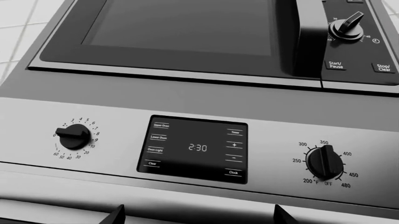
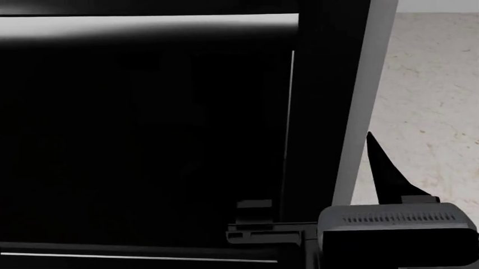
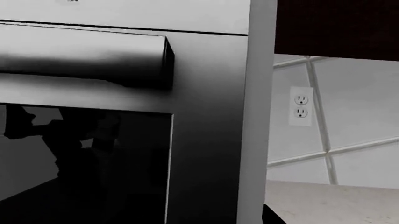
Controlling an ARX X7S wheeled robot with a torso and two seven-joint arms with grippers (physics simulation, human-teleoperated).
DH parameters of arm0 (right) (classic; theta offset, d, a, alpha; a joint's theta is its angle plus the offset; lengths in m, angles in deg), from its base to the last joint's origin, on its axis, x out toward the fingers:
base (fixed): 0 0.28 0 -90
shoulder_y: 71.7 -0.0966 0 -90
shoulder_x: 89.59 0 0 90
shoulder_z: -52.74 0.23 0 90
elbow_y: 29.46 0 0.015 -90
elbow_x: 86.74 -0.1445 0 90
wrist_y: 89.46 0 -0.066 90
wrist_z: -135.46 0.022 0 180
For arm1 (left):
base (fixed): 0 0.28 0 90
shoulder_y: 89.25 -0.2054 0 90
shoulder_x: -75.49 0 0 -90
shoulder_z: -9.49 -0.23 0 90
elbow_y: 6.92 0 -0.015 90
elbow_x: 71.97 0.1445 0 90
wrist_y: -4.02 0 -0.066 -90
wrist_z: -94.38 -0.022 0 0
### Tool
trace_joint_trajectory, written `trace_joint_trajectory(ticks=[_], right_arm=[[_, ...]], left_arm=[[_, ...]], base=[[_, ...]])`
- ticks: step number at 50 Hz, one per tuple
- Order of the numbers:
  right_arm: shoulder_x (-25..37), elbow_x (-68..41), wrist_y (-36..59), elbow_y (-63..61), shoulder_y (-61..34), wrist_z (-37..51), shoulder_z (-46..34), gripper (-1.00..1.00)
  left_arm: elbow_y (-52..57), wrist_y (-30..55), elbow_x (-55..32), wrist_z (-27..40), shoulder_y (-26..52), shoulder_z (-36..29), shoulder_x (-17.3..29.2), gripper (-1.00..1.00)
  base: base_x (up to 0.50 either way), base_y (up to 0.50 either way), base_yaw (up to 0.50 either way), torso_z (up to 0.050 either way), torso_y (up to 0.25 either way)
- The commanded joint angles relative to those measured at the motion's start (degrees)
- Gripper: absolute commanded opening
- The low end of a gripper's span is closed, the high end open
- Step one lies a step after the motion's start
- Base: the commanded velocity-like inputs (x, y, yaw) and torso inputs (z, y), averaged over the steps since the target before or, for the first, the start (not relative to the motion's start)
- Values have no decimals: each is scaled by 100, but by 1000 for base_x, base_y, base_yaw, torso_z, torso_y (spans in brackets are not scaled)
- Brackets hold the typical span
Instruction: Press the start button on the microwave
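In the left wrist view the microwave sits above an oven control panel. It has a dark door pane, a black handle, a timer knob, a Start/Pause button and a Stop/Clear button. My left gripper is open and empty, its two fingertips wide apart, short of the panel and below the button. My right gripper is low beside a black glossy appliance front. One finger shows, and its tip sits far to one side, so it looks open.
The oven panel has two knobs and a display reading 2:30. An oven door with a bar handle and a grey side wall fills the right wrist and head views. A tiled wall with an outlet and a speckled surface lie to the right.
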Motion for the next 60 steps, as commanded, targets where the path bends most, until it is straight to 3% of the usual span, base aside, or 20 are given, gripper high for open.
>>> trace_joint_trajectory(ticks=[1, 3, 5, 12, 19, 30, 36, 37, 47, 60], right_arm=[[695, -671, 1702, -1337, -1513, 1123, -506, 100], [1775, -2390, 1817, -1337, -2601, 2746, -884, 100], [2212, -4012, 2014, -1332, -3497, 3941, -1088, 100], [2050, -5471, 2841, -1229, -5191, 4400, -725, 100], [1984, -5874, 2783, -727, -6110, 4206, -450, 100], [2016, -5686, 3066, 103, -7457, 3851, -678, 100], [2001, -5045, 2659, 721, -8002, 2897, -1239, 100], [1983, -4970, 2615, 850, -8114, 2772, -1310, -100], [1718, -4210, 1935, 2238, -8813, 1798, -1819, -100], [1350, -4167, 2068, 3516, -9396, 1375, -2012, -100]], left_arm=[[13, 5, -65, 71, 10, 6, 64, 100], [27, 30, -88, 80, 24, 14, 82, 100], [30, 51, -111, 84, 48, 23, 105, 100], [30, 48, -131, 125, 34, 8, 127, 100], [43, 38, -158, 159, 46, 8, 160, 100], [-95, -267, -229, 176, -89, 84, 229, 100], [-122, -325, -219, 200, -125, 92, 253, 100], [-102, -312, -224, 209, -126, 91, 256, 100], [21, -180, -245, 250, -68, 61, 315, 100], [20, -199, -241, 304, -87, 47, 358, 100]], base=[[0, 0, 0, 0, 0], [0, 0, 0, 0, 0], [0, 0, 0, 0, 0], [0, 0, 0, 0, 0], [0, 0, 0, 0, 0], [0, 0, 0, 0, 0], [0, 0, 0, 0, 0], [0, 0, 0, 0, 0], [0, 0, 0, 0, 0], [0, 0, 0, 0, 0]])
